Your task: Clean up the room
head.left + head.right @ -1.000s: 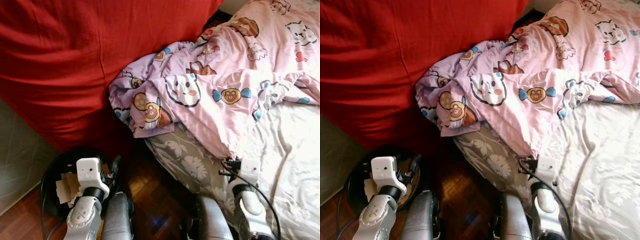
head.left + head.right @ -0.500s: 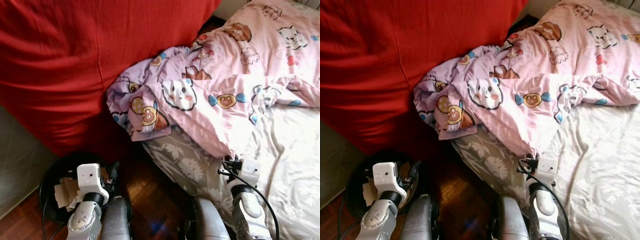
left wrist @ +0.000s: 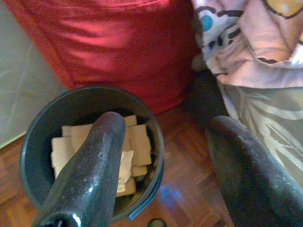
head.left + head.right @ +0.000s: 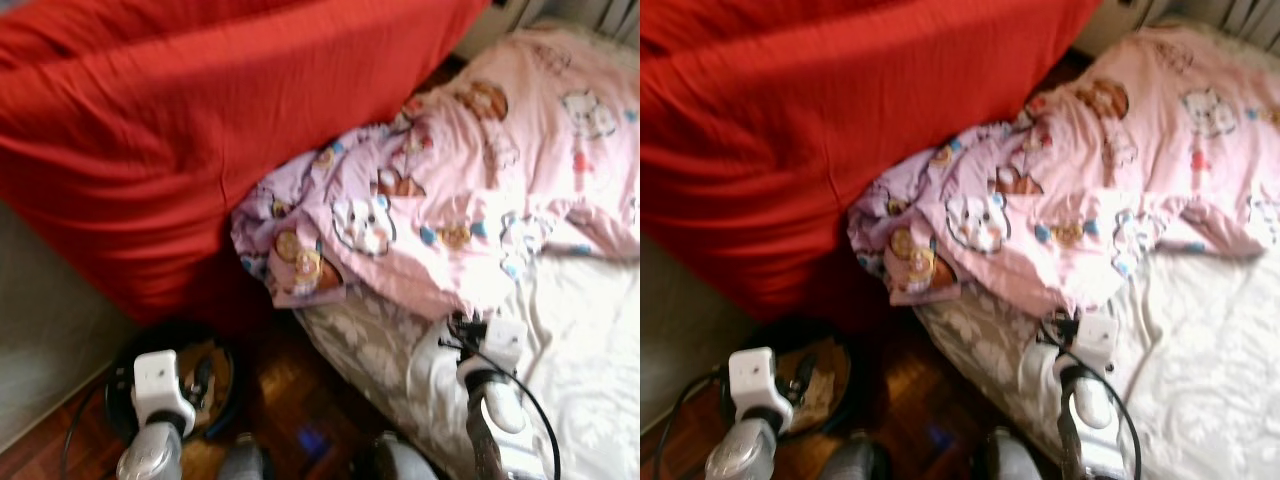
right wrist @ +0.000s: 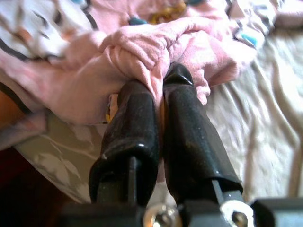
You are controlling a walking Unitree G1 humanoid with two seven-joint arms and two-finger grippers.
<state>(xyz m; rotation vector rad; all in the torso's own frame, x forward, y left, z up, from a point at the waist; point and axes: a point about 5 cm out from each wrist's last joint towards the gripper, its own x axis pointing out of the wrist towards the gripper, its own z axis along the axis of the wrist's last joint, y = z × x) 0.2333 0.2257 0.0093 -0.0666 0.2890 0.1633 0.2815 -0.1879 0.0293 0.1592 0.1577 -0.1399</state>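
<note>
A pink cartoon-print blanket [image 4: 470, 170] lies rumpled across the bed, its bunched end hanging over the corner. My right gripper [image 5: 158, 85] is shut on a fold of the blanket's lower edge, pink cloth pinched between its fingers [image 5: 135, 123]; in the left eye view it sits at that edge [image 4: 462, 325]. My left gripper [image 3: 166, 124] stands open low on the left, above a black bin [image 3: 42, 118] holding several beige paper pieces [image 3: 137, 142]. Nothing is between its fingers.
A big red cloth-covered shape [image 4: 200, 130] fills the back left, touching the blanket. The bed has a white sheet [image 4: 590, 340] and a grey floral side [image 4: 365, 350]. Dark wooden floor [image 4: 290, 385] runs between bin and bed. A grey panel [image 4: 40, 340] stands at left.
The whole picture has shifted and blurred, so the camera moved, showing more of the red shape and the bed. The right gripper stays at the blanket's edge; the left stays over the bin.
</note>
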